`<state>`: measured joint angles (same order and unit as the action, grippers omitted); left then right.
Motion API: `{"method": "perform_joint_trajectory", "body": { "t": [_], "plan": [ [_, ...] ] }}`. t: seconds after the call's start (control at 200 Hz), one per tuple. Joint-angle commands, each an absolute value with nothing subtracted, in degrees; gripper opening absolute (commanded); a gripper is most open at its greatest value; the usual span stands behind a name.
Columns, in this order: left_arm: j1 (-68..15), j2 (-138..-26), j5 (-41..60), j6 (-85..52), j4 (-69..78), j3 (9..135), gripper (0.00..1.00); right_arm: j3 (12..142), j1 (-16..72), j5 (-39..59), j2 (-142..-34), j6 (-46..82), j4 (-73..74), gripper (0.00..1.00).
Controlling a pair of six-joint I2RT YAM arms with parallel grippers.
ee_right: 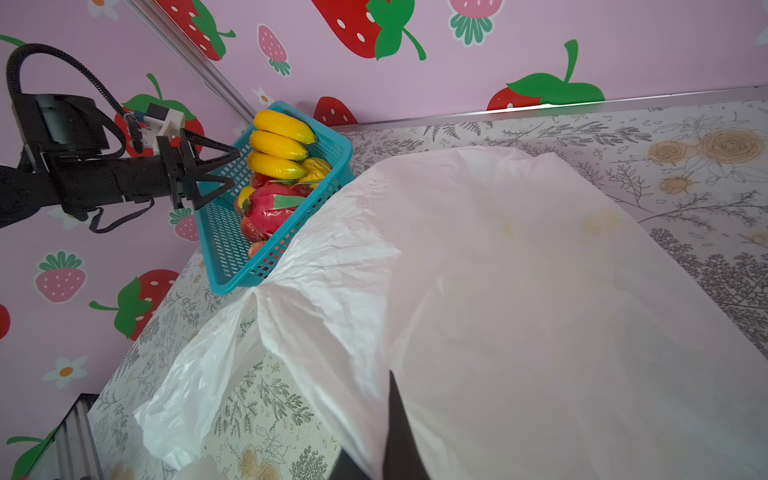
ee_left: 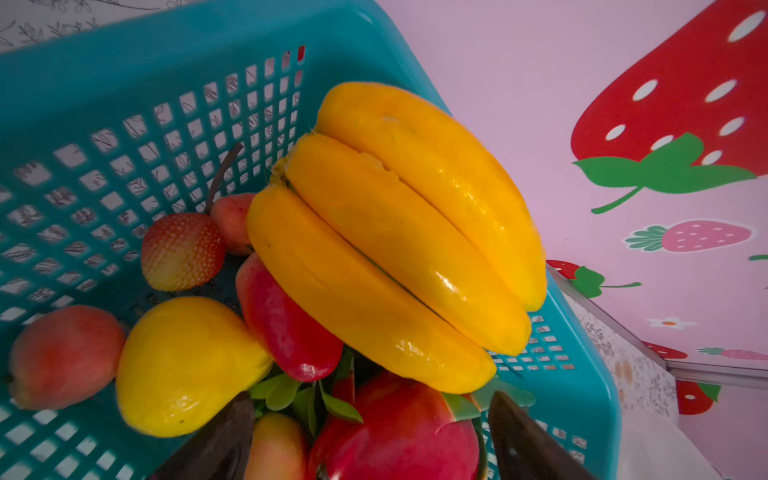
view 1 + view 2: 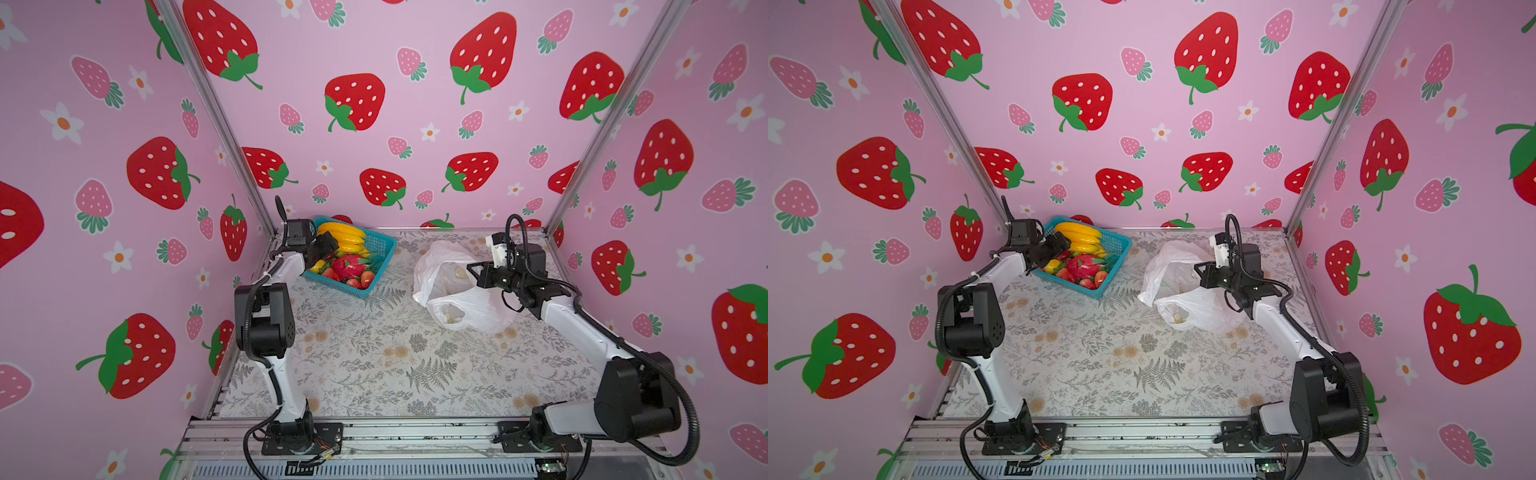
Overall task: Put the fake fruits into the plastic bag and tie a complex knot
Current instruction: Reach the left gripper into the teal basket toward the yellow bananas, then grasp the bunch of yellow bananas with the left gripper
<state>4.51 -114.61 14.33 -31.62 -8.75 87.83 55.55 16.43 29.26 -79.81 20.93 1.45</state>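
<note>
Two arms split the work: the left gripper, jaws apart, hovers at the teal basket just beside the banana bunch, whose long axis probably crosses the jaws. The right gripper, clamped on the plastic bag, holds it up, well apart.

A teal mesh basket sits at the worktop's far left corner, turned at an angle to the edges. The worktop wears a grey fern-and-flower print. Pink strawberry wallpaper lines three walls, joined by aluminium corner posts.
</note>
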Motion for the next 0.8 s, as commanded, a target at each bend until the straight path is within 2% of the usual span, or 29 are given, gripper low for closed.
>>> {"method": "perform_joint_trajectory", "body": {
  "t": [0.0,0.795],
  "plan": [
    [5.07,-116.55,16.39,-33.75,-6.58,91.64,0.91,55.77,16.17,30.03,-81.09,19.91,1.61,0.0],
    [5.33,-122.61,22.06,-43.25,8.89,91.34,0.94,55.55,16.17,30.97,-82.43,19.51,0.53,0.0]
  ]
}}
